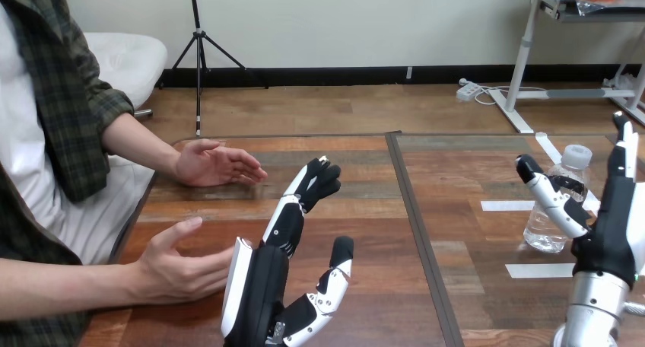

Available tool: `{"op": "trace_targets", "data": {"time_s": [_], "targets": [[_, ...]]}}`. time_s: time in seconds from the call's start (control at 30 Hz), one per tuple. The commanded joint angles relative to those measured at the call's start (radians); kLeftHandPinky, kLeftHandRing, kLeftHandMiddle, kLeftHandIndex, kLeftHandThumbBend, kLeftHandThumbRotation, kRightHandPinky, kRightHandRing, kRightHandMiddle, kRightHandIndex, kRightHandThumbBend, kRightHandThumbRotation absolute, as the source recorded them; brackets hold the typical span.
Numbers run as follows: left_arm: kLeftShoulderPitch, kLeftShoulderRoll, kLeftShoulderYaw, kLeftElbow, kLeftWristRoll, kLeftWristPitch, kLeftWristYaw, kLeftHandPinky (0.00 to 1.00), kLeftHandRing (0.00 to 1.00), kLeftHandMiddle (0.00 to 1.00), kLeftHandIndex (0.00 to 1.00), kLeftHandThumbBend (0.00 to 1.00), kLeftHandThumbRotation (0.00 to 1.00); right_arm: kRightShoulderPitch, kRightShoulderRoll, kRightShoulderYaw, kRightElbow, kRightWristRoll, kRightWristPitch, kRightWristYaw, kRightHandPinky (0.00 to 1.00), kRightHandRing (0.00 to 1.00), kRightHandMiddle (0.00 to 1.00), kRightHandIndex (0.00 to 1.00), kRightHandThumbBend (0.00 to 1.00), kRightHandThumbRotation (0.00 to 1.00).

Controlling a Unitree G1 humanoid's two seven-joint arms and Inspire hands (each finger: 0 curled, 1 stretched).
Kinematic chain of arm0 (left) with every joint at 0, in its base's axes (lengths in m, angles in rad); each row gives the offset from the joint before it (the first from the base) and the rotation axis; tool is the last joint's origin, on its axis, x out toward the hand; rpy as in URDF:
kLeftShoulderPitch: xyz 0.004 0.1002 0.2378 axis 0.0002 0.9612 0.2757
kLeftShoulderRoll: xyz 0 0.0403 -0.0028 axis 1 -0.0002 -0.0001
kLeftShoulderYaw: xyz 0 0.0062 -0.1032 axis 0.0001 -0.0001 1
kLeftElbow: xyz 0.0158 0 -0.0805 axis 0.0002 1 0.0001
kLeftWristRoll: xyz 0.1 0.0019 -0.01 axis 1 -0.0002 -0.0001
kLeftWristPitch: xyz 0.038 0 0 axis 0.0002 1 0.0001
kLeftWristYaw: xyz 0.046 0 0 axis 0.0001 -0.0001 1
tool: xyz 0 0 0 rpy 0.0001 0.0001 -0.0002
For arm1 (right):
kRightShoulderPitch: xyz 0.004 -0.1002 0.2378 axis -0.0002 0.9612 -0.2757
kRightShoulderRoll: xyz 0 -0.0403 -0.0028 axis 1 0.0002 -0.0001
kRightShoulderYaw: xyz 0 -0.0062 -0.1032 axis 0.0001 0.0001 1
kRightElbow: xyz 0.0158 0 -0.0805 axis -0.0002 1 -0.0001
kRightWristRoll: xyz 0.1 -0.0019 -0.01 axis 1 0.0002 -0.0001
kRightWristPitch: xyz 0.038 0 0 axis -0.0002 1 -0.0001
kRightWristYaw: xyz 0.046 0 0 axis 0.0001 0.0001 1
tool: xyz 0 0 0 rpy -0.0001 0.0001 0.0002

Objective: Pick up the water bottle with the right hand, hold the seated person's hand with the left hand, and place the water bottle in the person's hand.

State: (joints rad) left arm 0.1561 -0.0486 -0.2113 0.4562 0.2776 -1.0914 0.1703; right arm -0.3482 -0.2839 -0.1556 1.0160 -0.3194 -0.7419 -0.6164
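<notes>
My left hand is up over the near middle of the table, open, its fingers straight and pointing far, the thumb out to the right; nothing is in it, and its wrist is cut off at the bottom edge. The person's near hand lies open just to its left, fingertips right at the white shell on its back, and I cannot tell whether they touch it. The person's far hand is also open, resting at the table's far left edge, well apart from my fingers. The bottle stands upright on the right half of the table, white cap on. My right hand is beside it, open, fingers straight up and partly cut off by the right edge. Its thumb reaches left across the front of the bottle and hides the bottle's middle; the bottle's right side is lost behind my palm, so I cannot make out whether the thumb or palm presses on it. White tape strips lie on the table around the bottle, one near its foot partly covered by my forearm.
</notes>
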Motion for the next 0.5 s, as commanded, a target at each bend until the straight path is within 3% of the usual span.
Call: {"op": "trace_targets", "data": {"time_s": [0.0, 0.47], "targets": [[-0.03, -0.017, 0.008, -0.033, 0.001, -0.012, 0.005, 0.91, 0.85, 0.86, 0.89, 0.16, 0.1, -0.109, -0.033, 0.016, 0.042, 0.006, -0.004, 0.004, 1.0, 1.0, 1.0, 0.97, 1.0, 0.58], [-0.036, -0.015, 0.002, -0.029, -0.018, -0.008, -0.005, 0.93, 0.85, 0.87, 0.9, 0.15, 0.11, -0.173, -0.064, 0.036, 0.164, 0.004, 0.021, 0.006, 1.0, 1.0, 1.0, 0.96, 1.0, 0.56]]}}
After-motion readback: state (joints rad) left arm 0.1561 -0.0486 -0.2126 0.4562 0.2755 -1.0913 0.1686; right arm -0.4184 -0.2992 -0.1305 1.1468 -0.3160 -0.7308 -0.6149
